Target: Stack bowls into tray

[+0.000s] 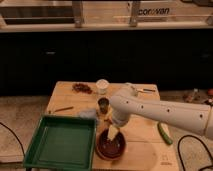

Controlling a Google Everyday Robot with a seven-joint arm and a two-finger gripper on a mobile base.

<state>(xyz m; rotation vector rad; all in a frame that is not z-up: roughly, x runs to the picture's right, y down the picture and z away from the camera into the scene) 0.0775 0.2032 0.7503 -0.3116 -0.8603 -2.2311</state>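
Observation:
The nested maroon bowls [110, 145] sit on the wooden table just right of the green tray [61, 141], which lies at the front left. My white arm reaches in from the right and bends down over the bowls. My gripper [113, 132] points down into the top bowl, its tip at or just inside the bowl's far rim.
A small dark cup [103, 105] stands behind the bowls, a white cup [102, 86] farther back. A reddish-brown clump [81, 88] lies at the back left, a thin stick [63, 109] left of centre, a green cucumber-like item [164, 133] at right.

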